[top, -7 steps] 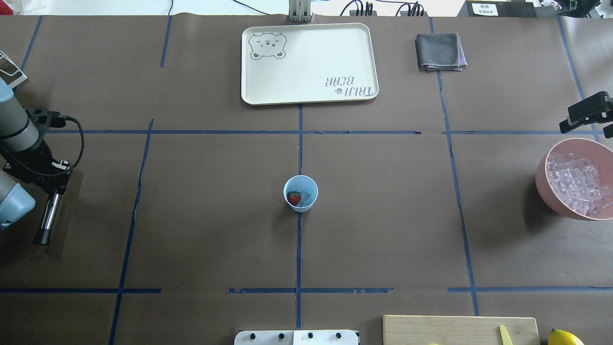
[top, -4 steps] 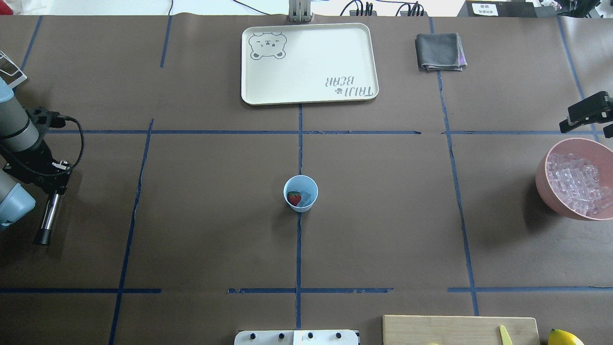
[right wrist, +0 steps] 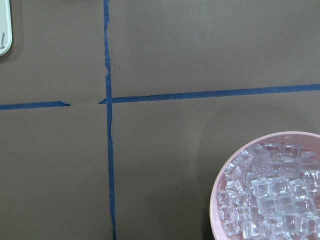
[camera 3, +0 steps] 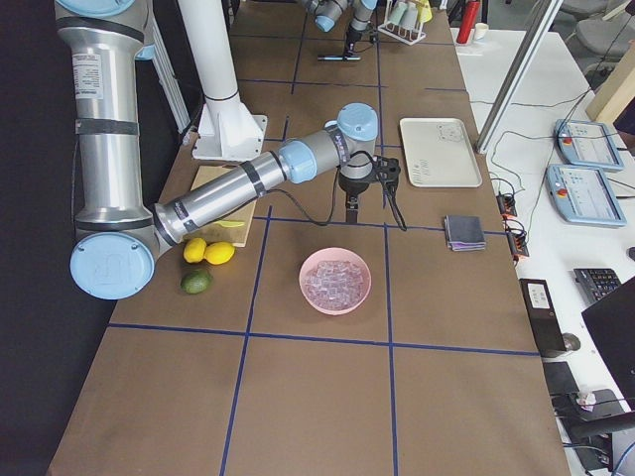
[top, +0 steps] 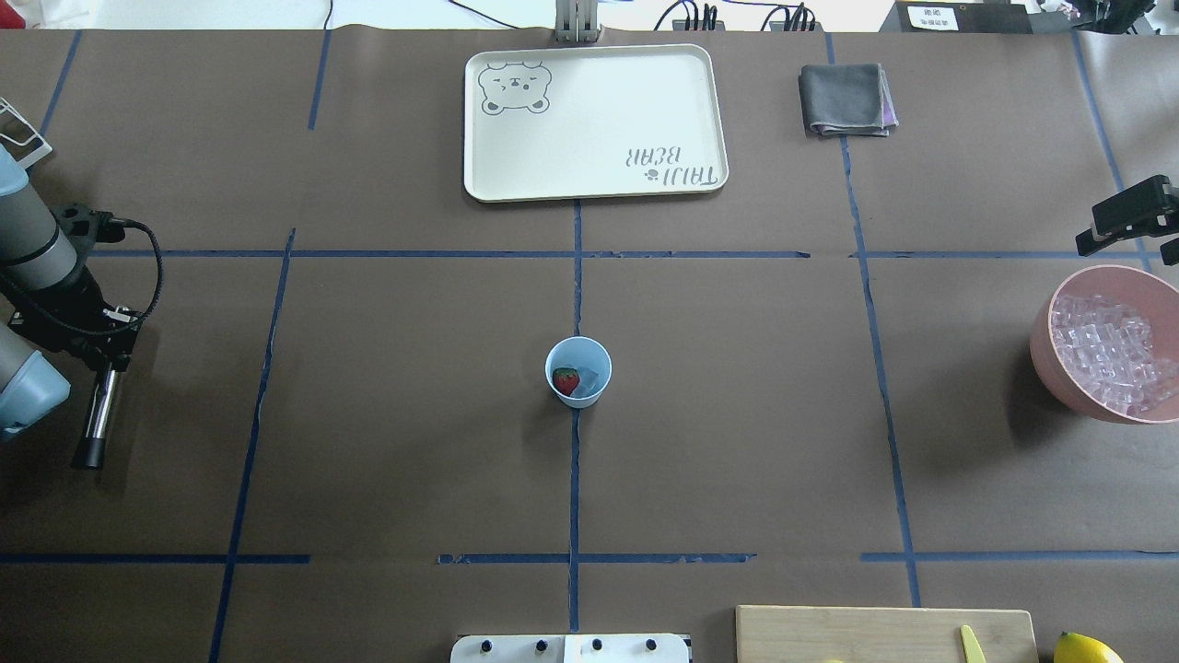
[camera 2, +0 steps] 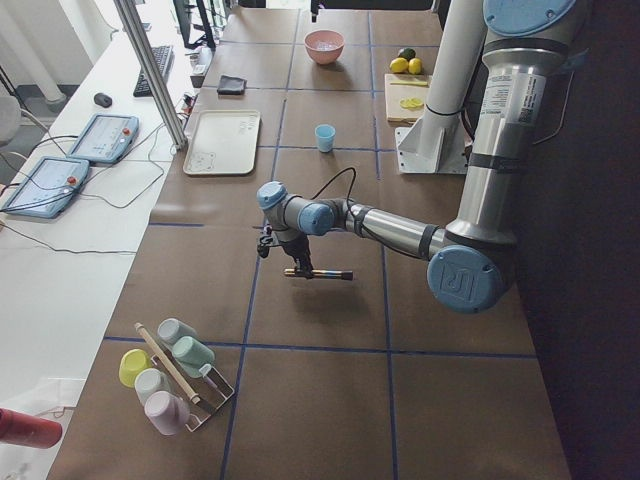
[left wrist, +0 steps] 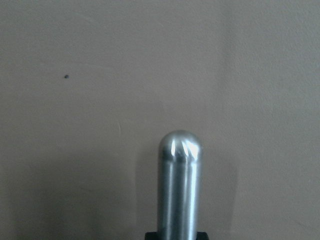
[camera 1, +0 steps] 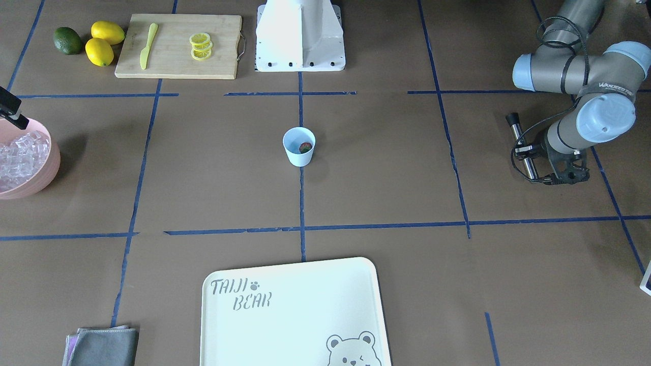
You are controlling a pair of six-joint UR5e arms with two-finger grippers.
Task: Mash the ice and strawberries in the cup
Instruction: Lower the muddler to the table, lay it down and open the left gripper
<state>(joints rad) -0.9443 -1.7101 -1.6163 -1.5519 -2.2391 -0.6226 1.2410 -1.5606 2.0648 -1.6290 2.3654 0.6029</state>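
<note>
The light-blue cup point(top: 578, 371) stands upright at the table's middle, also in the front view point(camera 1: 299, 146). In it lie a red strawberry point(top: 566, 379) and a clear ice cube point(top: 590, 378). My left gripper point(top: 104, 361) is far to the cup's left, shut on a steel muddler point(top: 95, 416) with a black end, held above the table; its rounded steel end shows in the left wrist view point(left wrist: 179, 165). My right gripper point(top: 1126, 221) hovers behind the pink bowl point(top: 1044, 357) of ice cubes point(right wrist: 270, 197); its jaws are open.
A white bear tray point(top: 594, 122) and a folded grey cloth point(top: 846, 99) lie at the far side. A cutting board point(camera 1: 178, 46) with lemon slices and a yellow knife, two lemons point(camera 1: 101, 43) and an avocado point(camera 1: 67, 40) sit near the robot base.
My left gripper has hardly moved; the muddler has swung a little. The cup, bowl and right arm have not moved.
</note>
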